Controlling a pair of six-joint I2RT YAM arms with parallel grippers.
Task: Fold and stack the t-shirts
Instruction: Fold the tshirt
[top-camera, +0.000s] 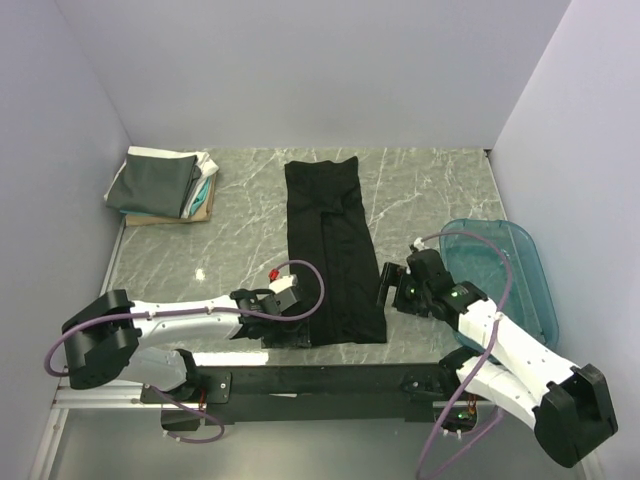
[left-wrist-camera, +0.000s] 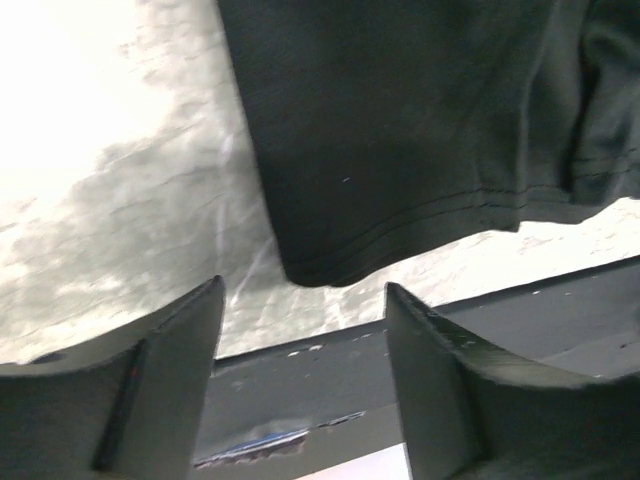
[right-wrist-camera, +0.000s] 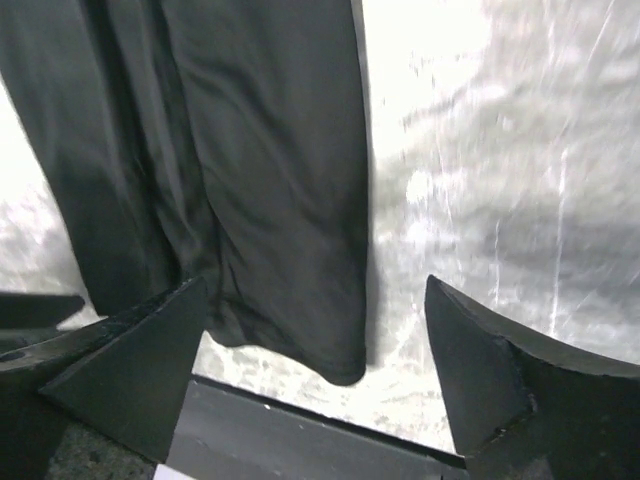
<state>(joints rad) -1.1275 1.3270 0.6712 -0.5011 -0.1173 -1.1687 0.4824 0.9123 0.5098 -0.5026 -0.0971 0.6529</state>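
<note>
While the black t-shirt (top-camera: 333, 255) lies as a long folded strip on the desk (top-camera: 430, 190), the left fingers (left-wrist-camera: 170, 350) stand apart, empty, at its near left corner; the right fingers (right-wrist-camera: 480, 370) gape wide, empty, at its near right corner. Other folded t-shirts (top-camera: 160, 182) sit stacked far left.

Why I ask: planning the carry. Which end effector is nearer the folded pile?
Left. The left end effector lies front-right of the pile; the right end effector is farther right, beyond the black t-shirt.
</note>
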